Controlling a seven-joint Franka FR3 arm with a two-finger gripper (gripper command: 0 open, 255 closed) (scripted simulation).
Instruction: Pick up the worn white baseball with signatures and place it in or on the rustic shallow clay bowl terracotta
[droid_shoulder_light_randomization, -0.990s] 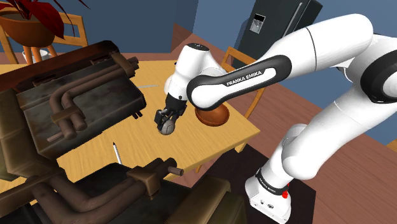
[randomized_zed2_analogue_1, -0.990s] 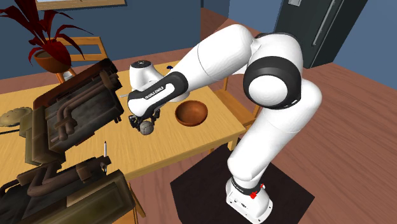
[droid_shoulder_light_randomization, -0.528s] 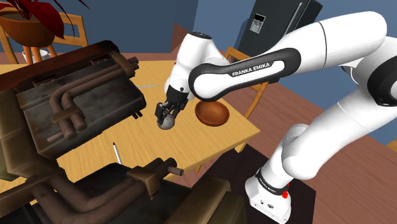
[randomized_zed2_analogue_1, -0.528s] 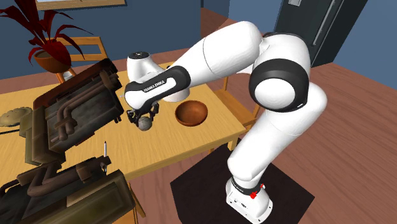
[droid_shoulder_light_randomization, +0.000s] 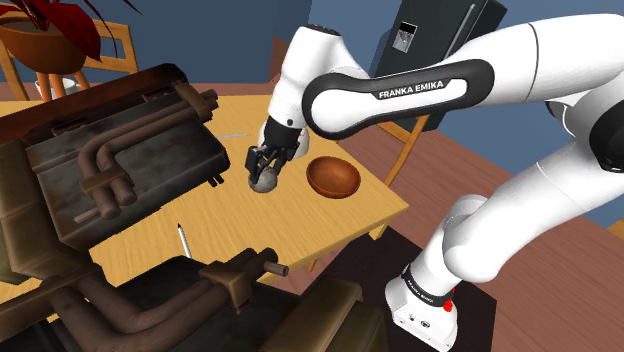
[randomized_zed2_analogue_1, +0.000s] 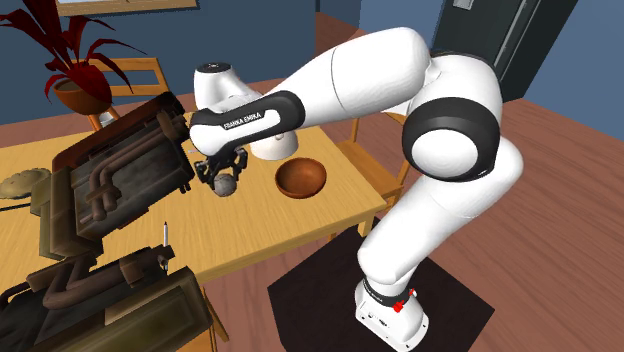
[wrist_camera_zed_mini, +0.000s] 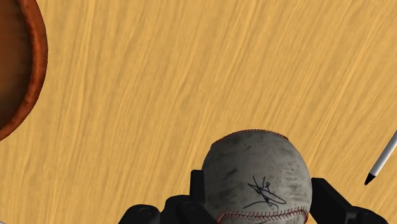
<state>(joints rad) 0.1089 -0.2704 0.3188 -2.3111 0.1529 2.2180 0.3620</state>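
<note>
Over the wooden table (droid_shoulder_light_randomization: 330, 218), the signed baseball (wrist_camera_zed_mini: 257, 175) is clasped between the jaws of the gripper (droid_shoulder_light_randomization: 263, 172), near the bowl (droid_shoulder_light_randomization: 333, 178).

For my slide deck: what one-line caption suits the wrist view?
Black gripper clasps a scuffed, signed baseball over the wooden table, a reddish-brown bowl nearby.

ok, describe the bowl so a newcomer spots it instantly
Find the light wooden table. Near its corner closest to the robot's stand sits the bowl. It's the only reddish-brown, shallow, open dish; the baseball beside it is grey and smaller.
</note>
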